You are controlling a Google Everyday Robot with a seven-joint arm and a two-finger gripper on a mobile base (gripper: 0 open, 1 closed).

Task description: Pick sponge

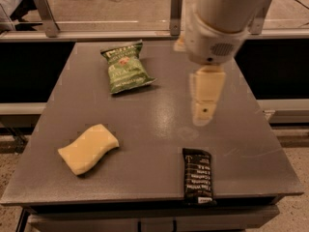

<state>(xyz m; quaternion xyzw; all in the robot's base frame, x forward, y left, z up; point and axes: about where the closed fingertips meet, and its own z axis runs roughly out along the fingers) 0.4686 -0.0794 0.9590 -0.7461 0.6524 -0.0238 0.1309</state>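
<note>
the arm runs out past the top edge, and it hides a stretch of the table's far edge. the gripper hangs below it, over the table's right half. we cannot read the green snack bag's print.

No readable text, sorry
Green bag and black bar carry print I can't make out; tool hangs over the desk's right half.

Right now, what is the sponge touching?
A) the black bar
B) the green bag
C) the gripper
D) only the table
D: the sponge lies by itself on the table, and the gripper hangs above the table well off to one side of it.
</note>
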